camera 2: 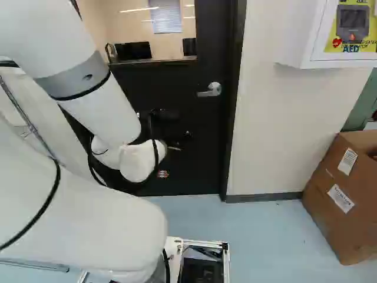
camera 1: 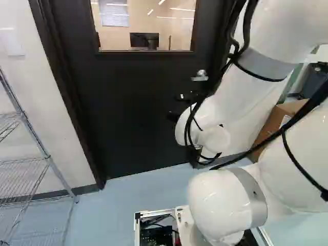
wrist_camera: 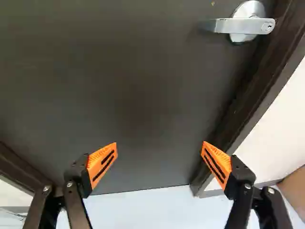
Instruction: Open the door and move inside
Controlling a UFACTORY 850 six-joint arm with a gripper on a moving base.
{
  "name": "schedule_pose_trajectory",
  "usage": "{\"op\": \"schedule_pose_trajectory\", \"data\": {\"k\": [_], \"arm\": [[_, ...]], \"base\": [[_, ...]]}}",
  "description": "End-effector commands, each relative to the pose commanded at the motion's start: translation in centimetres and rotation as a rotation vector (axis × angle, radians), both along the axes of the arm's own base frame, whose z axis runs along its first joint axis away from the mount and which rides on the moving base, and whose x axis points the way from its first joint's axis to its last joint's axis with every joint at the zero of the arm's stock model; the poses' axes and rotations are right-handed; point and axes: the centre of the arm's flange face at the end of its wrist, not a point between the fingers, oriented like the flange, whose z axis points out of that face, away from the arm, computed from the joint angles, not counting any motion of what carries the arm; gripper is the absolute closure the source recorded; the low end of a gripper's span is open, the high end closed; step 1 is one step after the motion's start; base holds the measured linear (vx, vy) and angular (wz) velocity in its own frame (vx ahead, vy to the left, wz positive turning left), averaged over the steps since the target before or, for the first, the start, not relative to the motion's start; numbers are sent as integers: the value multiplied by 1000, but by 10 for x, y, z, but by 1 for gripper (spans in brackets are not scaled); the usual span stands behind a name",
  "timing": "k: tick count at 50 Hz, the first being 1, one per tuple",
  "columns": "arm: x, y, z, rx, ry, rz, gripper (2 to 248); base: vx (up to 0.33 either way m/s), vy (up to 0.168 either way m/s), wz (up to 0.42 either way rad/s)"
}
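Wrist view: tool spread wide, gripping nothing, facing the closed door; handle sits above and right of it. Wide gap likely leaves room to take the handle.

Bright, diffuse indoor light; pale streaks of light show in the door window in both base views. Soft highlights mark the white arm; the dark door shows little detail. Wrist view: glare on the floor, faint shadow beside the metal handle.
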Motion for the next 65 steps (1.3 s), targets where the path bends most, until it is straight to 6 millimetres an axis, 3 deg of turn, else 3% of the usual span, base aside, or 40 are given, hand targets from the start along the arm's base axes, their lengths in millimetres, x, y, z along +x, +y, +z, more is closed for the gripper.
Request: {"op": "schedule_pose_trajectory", "data": {"k": [1,43,65], "arm": [[8,0,5,0,-12,0,3],[72,0,51,0,-108,0,3],[89,-1,73,0,-161,-4,3]], "base": [[0,0,0],[0,0,0],[0,0,0]]}}
